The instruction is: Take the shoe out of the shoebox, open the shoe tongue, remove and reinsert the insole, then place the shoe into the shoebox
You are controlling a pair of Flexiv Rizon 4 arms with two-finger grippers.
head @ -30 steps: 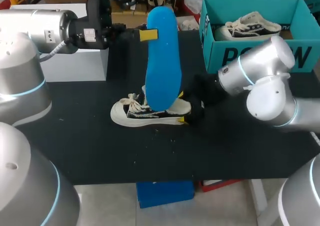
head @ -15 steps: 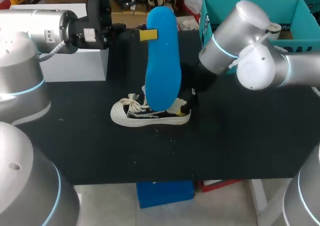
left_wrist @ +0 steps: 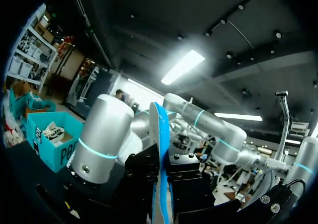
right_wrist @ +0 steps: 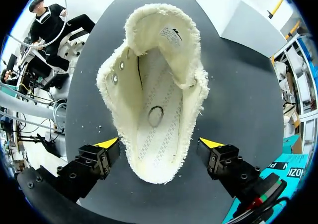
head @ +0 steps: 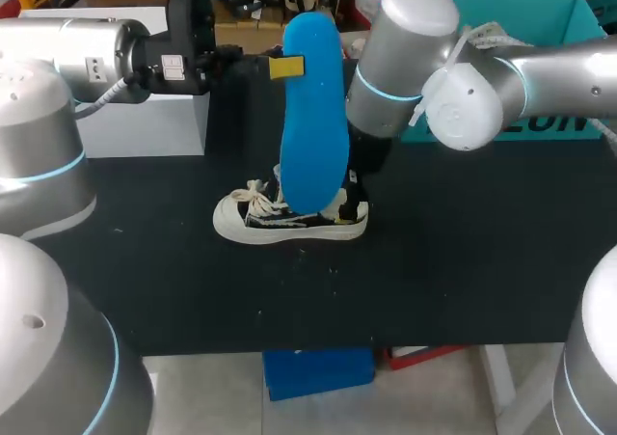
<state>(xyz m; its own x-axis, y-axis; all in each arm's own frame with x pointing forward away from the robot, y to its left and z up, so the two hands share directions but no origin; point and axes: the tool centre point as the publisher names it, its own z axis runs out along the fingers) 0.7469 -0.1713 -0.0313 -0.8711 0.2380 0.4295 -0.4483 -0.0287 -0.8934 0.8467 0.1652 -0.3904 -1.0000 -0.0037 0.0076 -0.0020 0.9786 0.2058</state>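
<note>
A blue insole [head: 314, 117] stands upright in the air above the shoe, and my left gripper [head: 286, 67] is shut on its upper edge. In the left wrist view the insole [left_wrist: 159, 149] shows edge-on, pinched in that gripper [left_wrist: 161, 184]. The black-and-white sneaker [head: 289, 219] lies on the black table [head: 463, 261], toe to the left. My right gripper [head: 354, 199] is at its heel. In the right wrist view the shoe [right_wrist: 154, 100] is seen from above with its tongue pulled back and its inside bare. The right gripper [right_wrist: 160, 143] is open, one yellow fingertip on each side of the heel.
A teal shoebox [head: 569, 11] stands at the back right, largely hidden by my right arm, with another shoe [head: 487, 36] partly showing inside. A white box [head: 145, 117] sits at the back left under my left arm.
My right arm has swung back and to the left, its gripper tilting more upright and rising a little at the shoe's heel, covering the shoebox front. The left arm and the insole have not moved.
</note>
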